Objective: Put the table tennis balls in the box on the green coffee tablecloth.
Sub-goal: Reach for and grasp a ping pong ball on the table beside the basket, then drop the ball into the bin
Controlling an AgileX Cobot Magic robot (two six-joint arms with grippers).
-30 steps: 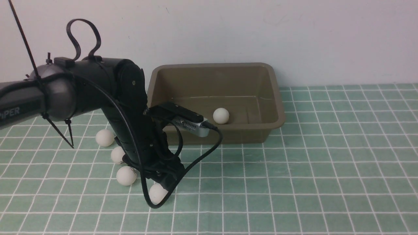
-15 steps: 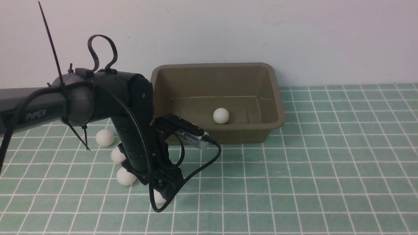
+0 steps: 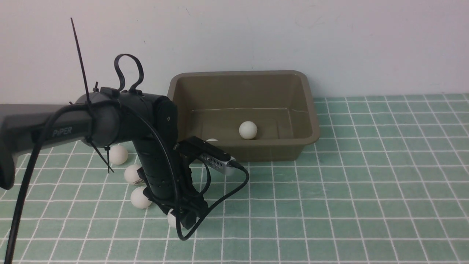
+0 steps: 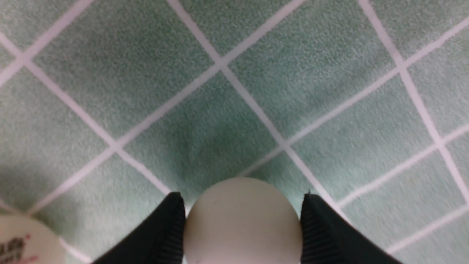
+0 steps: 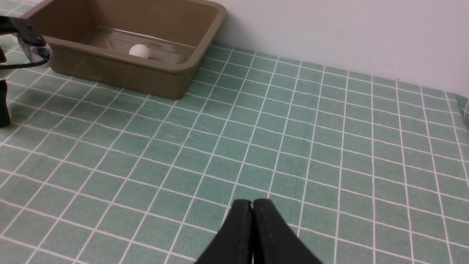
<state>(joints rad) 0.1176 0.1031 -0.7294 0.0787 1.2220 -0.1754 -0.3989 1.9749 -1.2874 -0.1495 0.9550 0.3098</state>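
Pick-up step: the left claw (image 4: pixel 242 200) sits snug against both sides of one table tennis ball (image 4: pixel 242 227) on the green coffee tablecloth (image 4: pixel 256 73), in front of the box's left end. The right claw (image 5: pixel 252 207) is pressed closed, empty. Next, likely: lift straight, carry over the rim, release

The light was bright and soft everywhere. In the left wrist view a dim shadow lay on the green cloth (image 4: pixel 216 146) beside the ball (image 4: pixel 242 223), and the edges looked blurry. The box (image 5: pixel 110 71) had pale streaks of shine on its floor.
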